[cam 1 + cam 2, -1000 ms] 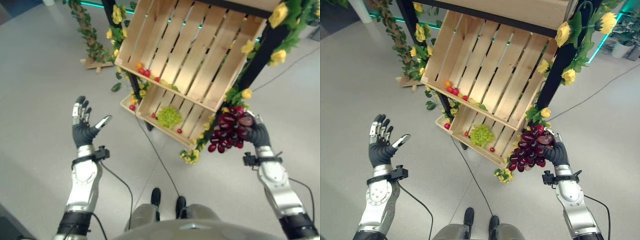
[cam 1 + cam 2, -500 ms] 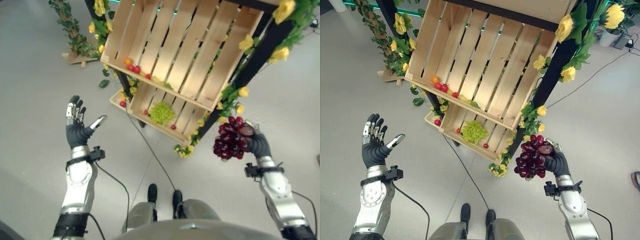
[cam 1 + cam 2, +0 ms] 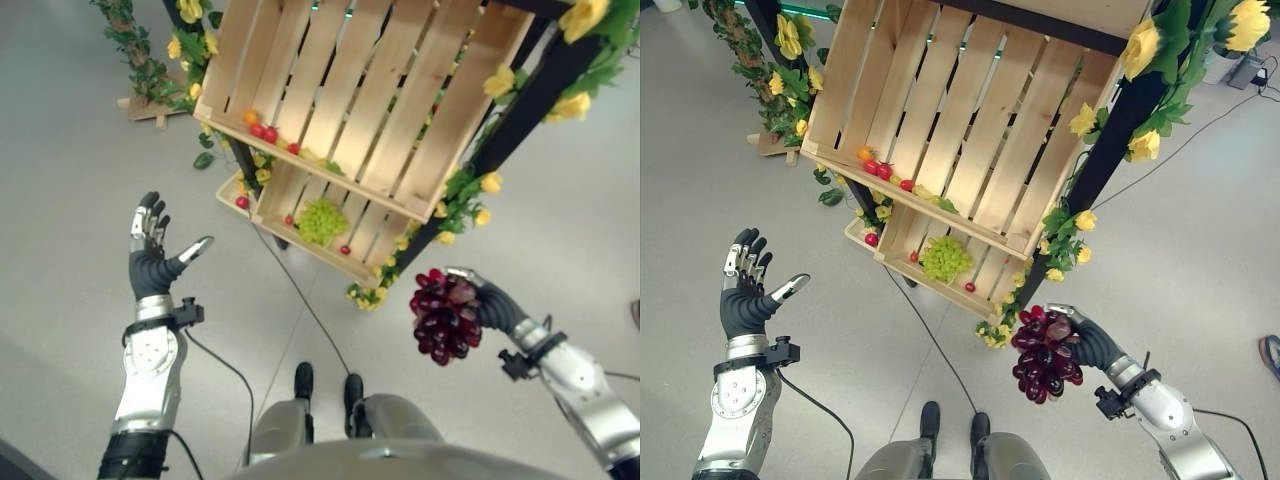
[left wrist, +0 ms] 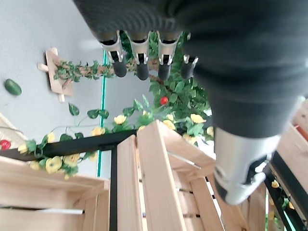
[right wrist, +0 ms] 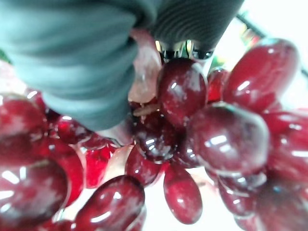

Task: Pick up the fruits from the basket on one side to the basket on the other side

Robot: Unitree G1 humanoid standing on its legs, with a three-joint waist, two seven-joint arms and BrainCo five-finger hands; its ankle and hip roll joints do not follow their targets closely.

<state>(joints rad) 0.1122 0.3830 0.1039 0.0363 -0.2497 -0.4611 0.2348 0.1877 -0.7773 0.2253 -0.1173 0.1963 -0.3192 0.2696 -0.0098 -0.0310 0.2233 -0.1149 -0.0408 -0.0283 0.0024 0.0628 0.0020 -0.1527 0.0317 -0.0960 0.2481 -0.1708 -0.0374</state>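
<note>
My right hand [image 3: 1092, 344] is shut on a bunch of dark red grapes [image 3: 1041, 352], which hangs above the grey floor in front of the crates; up close the grapes [image 5: 211, 134] crowd against the hand's cover. A green grape bunch [image 3: 322, 220] lies in the lower wooden crate [image 3: 372, 268]. Red and orange small fruits [image 3: 262, 130] rest along the front lip of the upper crate [image 3: 330, 90]. My left hand [image 3: 150, 262] is raised at the left, open, palm inward, holding nothing; its fingers [image 4: 139, 60] are straight.
The tilted crates sit in a black frame [image 3: 1110, 140] wrapped with yellow flowers and green leaves [image 3: 1065, 225]. A leafy garland on a wooden stand [image 3: 150, 85] is at the far left. One red fruit [image 3: 241, 202] lies by the lower crate's left corner.
My right hand has carried the red grapes down and back toward me, away from the crates. The camera has shifted a little. The left hand stays raised and open.
</note>
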